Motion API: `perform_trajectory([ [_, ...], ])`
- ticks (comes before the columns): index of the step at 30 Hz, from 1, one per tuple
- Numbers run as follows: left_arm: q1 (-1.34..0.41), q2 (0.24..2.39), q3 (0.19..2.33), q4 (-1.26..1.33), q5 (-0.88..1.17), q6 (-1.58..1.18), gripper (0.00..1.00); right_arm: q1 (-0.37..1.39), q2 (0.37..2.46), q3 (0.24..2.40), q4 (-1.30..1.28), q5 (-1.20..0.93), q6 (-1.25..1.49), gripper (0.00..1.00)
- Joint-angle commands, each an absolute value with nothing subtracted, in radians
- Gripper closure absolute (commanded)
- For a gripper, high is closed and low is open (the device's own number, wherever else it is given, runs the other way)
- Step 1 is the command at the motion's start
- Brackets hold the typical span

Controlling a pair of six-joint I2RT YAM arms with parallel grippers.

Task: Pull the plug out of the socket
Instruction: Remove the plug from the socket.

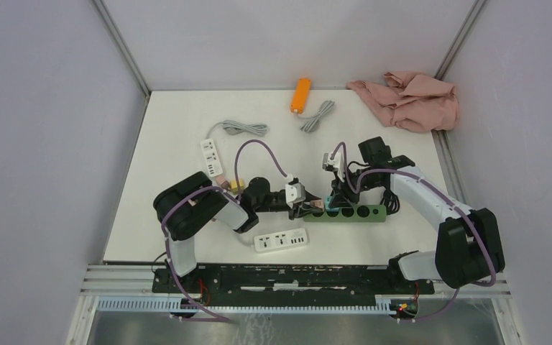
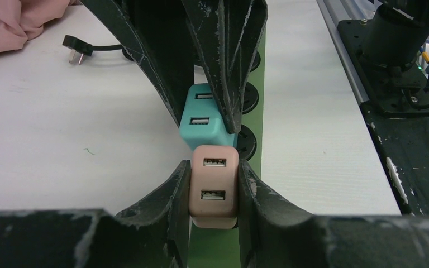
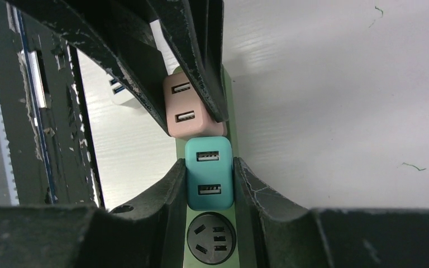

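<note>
A white table fills the walled cell. The left gripper clamps a pink plug just above a green power strip. Just beside it, at 12 o'clock in the left wrist view, a teal plug sits pinched in the right gripper. A bare socket lies at its 6 o'clock in the right wrist view.

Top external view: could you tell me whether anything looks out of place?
Only the crumpled pink cloth in the far right corner looks stray. Above the green power strip, the left end effector clasps the pink charger and the right end effector the teal charger, both lifted off their sockets.
</note>
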State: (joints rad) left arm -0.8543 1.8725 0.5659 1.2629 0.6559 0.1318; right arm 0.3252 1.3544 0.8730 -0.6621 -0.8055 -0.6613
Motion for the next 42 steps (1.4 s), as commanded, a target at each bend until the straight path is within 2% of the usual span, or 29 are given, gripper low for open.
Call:
perform_trajectory([
  [1,-0.862,1.912,0.558,1.166,0.592,0.172,0.97,0.296,1.278,0.929,-0.803,-1.040,-0.849,1.00],
  [5,-0.862,1.913,0.558,1.166,0.594,0.173,0.97,0.303,1.290,0.940,-1.057,-1.157,-1.193,1.00],
  [7,-0.862,1.912,0.559,1.167,0.594,0.173,0.97,0.335,1.298,0.951,-1.122,-1.190,-1.274,1.00],
  [9,-0.862,1.914,0.559,1.165,0.593,0.173,0.97,0.367,1.296,0.952,-1.068,-1.189,-1.211,1.00],
  [13,-0.862,1.916,0.565,1.160,0.594,0.173,0.97,0.416,1.275,0.920,-0.747,-1.131,-0.845,1.00],
  [16,-0.861,1.916,0.564,1.159,0.594,0.173,0.97,0.417,1.293,0.930,-0.638,-1.049,-0.674,1.00],
  [24,-0.862,1.914,0.566,1.158,0.587,0.167,0.96,0.331,1.289,0.999,-0.868,-1.041,-0.880,1.00],
  [25,-0.862,1.915,0.569,1.151,0.582,0.164,0.92,0.319,1.285,1.005,-0.887,-1.055,-0.884,1.00],
  [29,-0.862,1.908,0.567,1.160,0.550,0.133,0.50,0.297,1.276,1.005,-0.913,-1.077,-0.884,1.00],
  [32,-0.862,1.882,0.543,1.208,0.507,0.084,0.28,0.293,1.285,1.014,-0.915,-1.095,-0.851,1.00],
  [35,-0.862,1.845,0.510,1.267,0.460,0.002,0.18,0.290,1.302,1.027,-0.911,-1.107,-0.806,1.00],
  [42,-0.862,1.649,0.469,1.099,0.355,-0.109,0.14,0.266,1.304,1.043,-0.899,-1.158,-0.720,1.00],
])
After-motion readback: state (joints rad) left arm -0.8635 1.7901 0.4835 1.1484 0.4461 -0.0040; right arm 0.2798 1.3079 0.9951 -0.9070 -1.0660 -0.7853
